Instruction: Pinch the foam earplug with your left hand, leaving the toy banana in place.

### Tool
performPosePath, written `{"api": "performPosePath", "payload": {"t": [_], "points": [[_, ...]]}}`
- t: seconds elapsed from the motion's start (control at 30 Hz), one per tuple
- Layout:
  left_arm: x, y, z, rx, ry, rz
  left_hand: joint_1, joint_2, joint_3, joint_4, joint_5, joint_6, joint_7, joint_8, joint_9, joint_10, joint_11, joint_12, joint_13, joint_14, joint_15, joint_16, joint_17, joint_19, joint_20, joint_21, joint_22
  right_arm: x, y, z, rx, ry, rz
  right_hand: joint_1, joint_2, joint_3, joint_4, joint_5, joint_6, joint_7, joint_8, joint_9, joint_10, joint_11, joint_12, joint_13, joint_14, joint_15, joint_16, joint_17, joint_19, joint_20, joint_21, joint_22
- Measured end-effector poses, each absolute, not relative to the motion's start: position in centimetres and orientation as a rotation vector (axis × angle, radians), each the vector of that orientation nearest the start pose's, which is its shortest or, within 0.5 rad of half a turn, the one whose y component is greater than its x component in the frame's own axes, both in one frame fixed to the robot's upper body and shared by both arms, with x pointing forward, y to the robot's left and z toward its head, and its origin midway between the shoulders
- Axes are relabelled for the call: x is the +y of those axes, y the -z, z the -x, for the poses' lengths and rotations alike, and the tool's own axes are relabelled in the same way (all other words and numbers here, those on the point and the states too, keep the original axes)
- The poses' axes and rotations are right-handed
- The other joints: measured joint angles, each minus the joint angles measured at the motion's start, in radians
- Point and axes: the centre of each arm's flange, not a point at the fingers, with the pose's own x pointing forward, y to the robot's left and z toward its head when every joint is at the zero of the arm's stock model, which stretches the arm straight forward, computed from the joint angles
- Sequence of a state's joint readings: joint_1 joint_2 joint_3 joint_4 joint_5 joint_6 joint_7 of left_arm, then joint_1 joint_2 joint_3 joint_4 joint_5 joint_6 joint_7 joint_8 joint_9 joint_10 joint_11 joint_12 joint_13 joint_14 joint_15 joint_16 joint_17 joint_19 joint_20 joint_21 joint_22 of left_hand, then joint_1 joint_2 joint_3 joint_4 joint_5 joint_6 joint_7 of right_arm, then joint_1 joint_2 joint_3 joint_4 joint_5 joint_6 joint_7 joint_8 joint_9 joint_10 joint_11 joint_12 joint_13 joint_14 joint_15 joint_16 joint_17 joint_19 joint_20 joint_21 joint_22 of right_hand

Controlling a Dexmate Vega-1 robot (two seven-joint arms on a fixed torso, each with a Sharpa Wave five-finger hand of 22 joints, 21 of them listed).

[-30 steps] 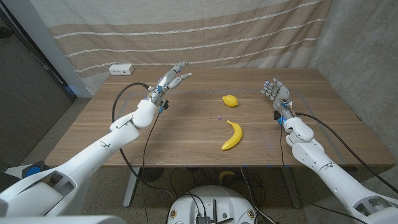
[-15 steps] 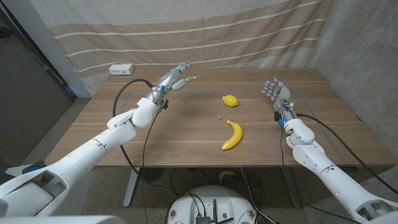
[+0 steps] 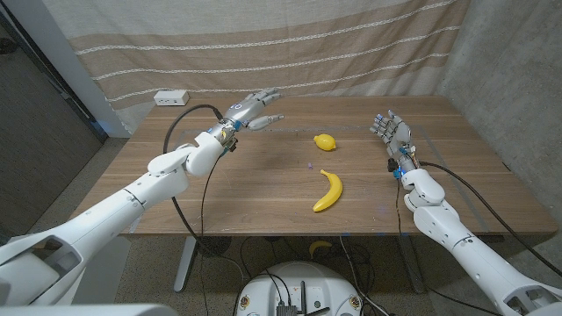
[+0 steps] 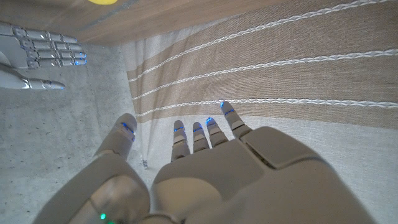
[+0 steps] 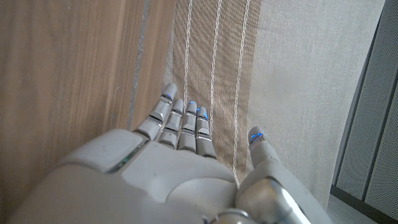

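Table (image 3: 263, 189): wood, curtain behind.
Left hand (image 3: 252, 109): spread wide, holding nothing, raised.
Earplug (image 3: 308, 163): tiny speck.
Risk: fingers sweep lemon (image 3: 325, 141) or banana (image 3: 328, 190).

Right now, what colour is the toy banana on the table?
Yellow. The toy banana shows best in the head view, lying on the wooden table.

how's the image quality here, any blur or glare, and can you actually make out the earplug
Head view: even light, sharp, no glare; the foam earplug is only a tiny speck between the toy lemon and toy banana. Left wrist view: left hand close and soft-edged. Right wrist view: right hand likewise soft.
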State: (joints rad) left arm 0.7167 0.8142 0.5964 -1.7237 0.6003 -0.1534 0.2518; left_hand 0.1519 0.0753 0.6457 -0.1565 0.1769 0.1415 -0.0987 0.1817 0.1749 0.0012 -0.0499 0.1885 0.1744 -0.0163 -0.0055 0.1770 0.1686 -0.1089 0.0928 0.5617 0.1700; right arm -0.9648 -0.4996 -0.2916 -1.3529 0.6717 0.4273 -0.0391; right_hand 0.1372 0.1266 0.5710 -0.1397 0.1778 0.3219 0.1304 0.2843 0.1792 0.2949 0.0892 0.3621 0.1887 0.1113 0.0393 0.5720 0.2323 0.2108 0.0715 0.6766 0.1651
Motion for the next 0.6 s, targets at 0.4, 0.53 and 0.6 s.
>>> {"api": "performPosePath", "payload": {"t": [0.4, 0.53, 0.6], "points": [[18.5, -6.8, -55.6, -1.096, -0.019, -1.598, 0.000, 0.000, 0.000, -0.008, 0.000, 0.002, -0.016, 0.000, 0.000, -0.018, -0.007, 0.000, 0.001, -0.011, 0.000, 0.000, 0.002, 0.000, 0.000, -0.008, 0.000, -31.9, 5.3, -62.2, -0.684, -0.095, -0.147, 0.000, 0.000, -0.003, -0.003, 0.000, 0.005, 0.005, -0.008, 0.000, 0.005, 0.005, -0.004, 0.000, 0.005, 0.005, -0.007, 0.000, 0.000, 0.000, -0.007, 0.000], [18.1, -6.9, -55.3, -1.105, -0.017, -1.650, 0.011, -0.011, 0.003, -0.014, 0.000, 0.010, -0.025, 0.009, 0.000, -0.018, -0.007, 0.000, 0.005, -0.011, 0.000, 0.000, 0.002, 0.000, 0.000, -0.014, 0.000, -31.9, 5.4, -62.1, -0.684, -0.094, -0.150, 0.000, 0.000, -0.003, -0.003, 0.000, 0.005, 0.005, -0.008, 0.000, 0.005, 0.005, -0.006, 0.000, 0.005, 0.005, -0.007, 0.000, 0.007, -0.007, -0.007, 0.000], [18.0, -7.0, -55.2, -1.109, -0.018, -1.663, 0.017, -0.012, 0.004, -0.021, 0.000, 0.014, -0.028, 0.011, 0.000, -0.018, -0.007, 0.000, 0.005, -0.013, 0.002, 0.000, 0.002, 0.004, -0.004, -0.015, 0.000, -31.9, 5.5, -62.0, -0.685, -0.093, -0.151, 0.000, 0.000, -0.003, -0.003, 0.000, 0.005, 0.005, -0.008, 0.000, 0.005, 0.005, -0.007, 0.000, 0.005, 0.005, -0.007, 0.000, 0.007, -0.007, -0.007, 0.000]]}}
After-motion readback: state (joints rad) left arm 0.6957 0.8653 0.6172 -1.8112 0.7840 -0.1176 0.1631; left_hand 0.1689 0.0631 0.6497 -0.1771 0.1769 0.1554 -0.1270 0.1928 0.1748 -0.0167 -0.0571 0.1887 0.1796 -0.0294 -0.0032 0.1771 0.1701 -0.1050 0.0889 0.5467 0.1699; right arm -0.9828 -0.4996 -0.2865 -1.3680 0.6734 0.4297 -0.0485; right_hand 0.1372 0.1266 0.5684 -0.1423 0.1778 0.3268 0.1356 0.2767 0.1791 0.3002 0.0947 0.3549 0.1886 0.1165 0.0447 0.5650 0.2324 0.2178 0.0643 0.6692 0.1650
